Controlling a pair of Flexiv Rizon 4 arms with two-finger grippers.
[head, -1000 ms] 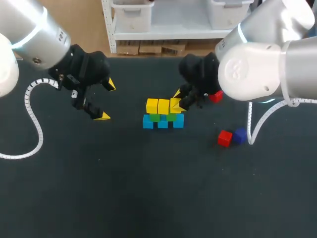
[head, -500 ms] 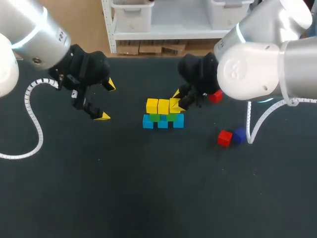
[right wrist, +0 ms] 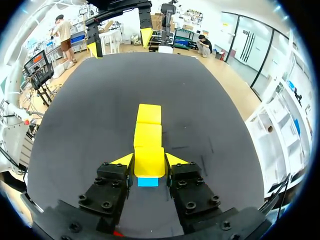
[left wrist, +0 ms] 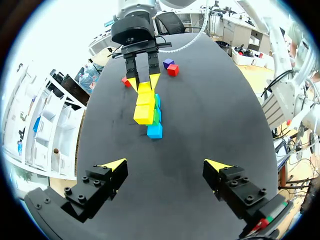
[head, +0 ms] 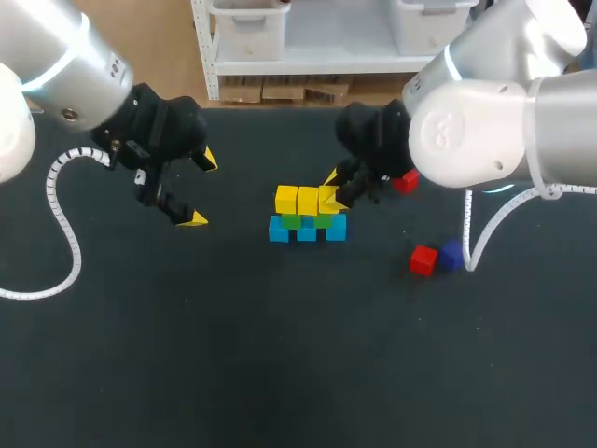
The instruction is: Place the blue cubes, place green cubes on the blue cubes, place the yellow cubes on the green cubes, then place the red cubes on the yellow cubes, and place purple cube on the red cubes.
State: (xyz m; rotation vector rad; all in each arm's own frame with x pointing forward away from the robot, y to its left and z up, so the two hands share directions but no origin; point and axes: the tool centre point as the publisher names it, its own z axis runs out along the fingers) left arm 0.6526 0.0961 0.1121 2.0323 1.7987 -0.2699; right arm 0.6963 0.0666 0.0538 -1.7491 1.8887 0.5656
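My right pincer, angled down, gripped the end yellow cube; my left pincer hung open, well apart.

Our head view looks down on the cube stack from above and behind. Our left wrist view faces it from well off, our right wrist view from seemingly just beside it; all three share it.

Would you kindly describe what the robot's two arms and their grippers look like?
Both the left arm and right arm are bulky rounded silver-white shells with a pale blue ring at a joint and a white coiled cable. The left gripper and right gripper are black, bolted, with yellow wedge tips.
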